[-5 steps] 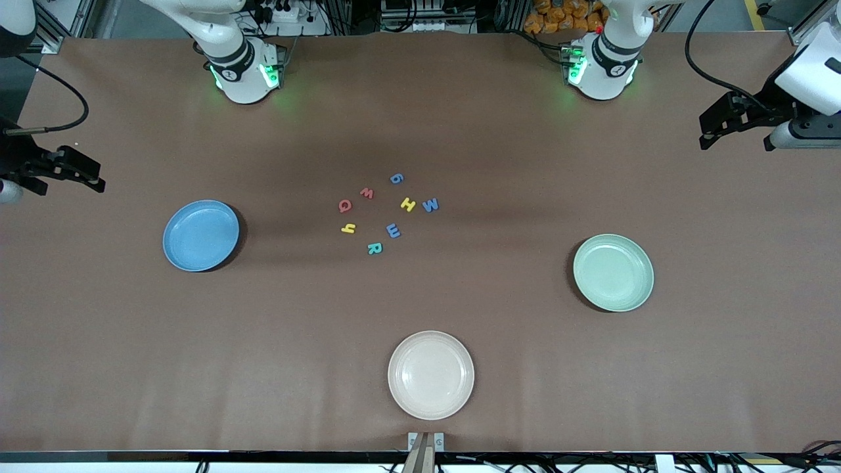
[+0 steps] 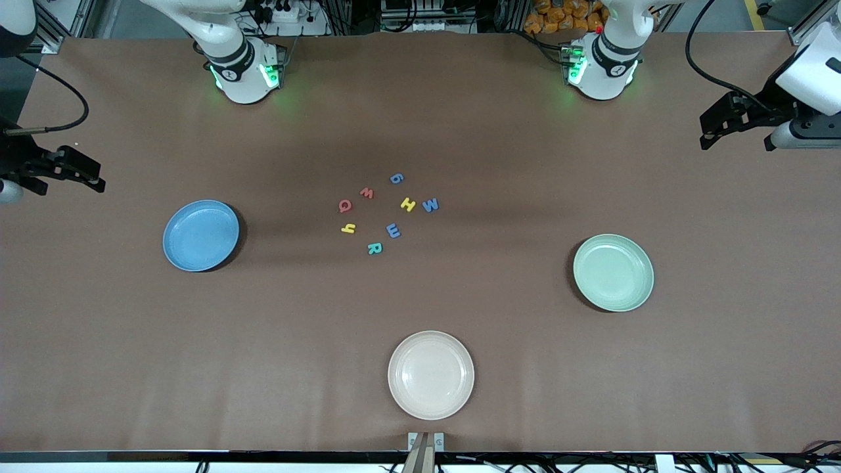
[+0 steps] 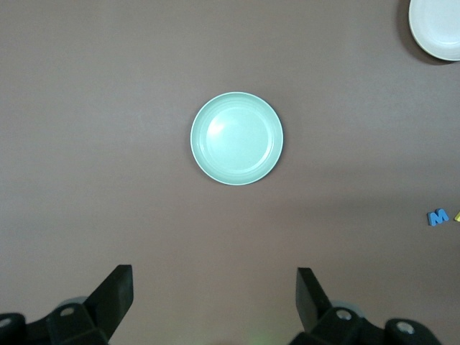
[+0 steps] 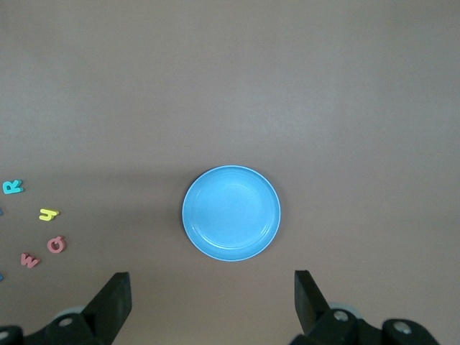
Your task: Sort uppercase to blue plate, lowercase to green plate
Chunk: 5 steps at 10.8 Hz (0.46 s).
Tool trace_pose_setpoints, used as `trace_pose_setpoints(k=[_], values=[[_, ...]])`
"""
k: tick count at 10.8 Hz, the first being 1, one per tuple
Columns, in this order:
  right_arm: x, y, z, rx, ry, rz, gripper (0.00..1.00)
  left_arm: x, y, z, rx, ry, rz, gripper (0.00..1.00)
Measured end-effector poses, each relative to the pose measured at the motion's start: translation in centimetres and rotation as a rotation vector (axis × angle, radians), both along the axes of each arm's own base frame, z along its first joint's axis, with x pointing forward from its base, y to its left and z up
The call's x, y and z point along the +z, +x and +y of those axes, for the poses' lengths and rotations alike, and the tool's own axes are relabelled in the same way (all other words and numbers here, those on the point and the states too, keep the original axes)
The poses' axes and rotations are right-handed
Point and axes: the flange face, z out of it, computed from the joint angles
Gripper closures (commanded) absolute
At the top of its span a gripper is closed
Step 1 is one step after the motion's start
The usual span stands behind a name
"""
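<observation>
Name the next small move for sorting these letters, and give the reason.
Probably bring the right end effector, open and waiting at the table's edge, over the red Q. All eight letters still lie clustered mid-table, all three plates are bare, and Q lies toward the blue plate.

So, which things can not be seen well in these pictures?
- Left wrist view: the yellow H is cut off by the picture's edge beside the blue W; the cream-pink plate is also cut by the edge.
- Right wrist view: two blue letters are only slivers at the edge; g and e cannot be told apart.
- Both wrist views: the open fingers are cropped at the picture's edge.
</observation>
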Motion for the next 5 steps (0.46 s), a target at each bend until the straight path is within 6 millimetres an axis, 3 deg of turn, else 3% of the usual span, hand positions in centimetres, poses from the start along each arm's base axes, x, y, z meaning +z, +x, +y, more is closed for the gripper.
trace_pose_setpoints(k=[5], values=[[-1.5,-0.2,-0.2,-0.004,0.003,0.043,0.00,0.0,0.0,0.1,0.001,0.000,0.001,0.00]])
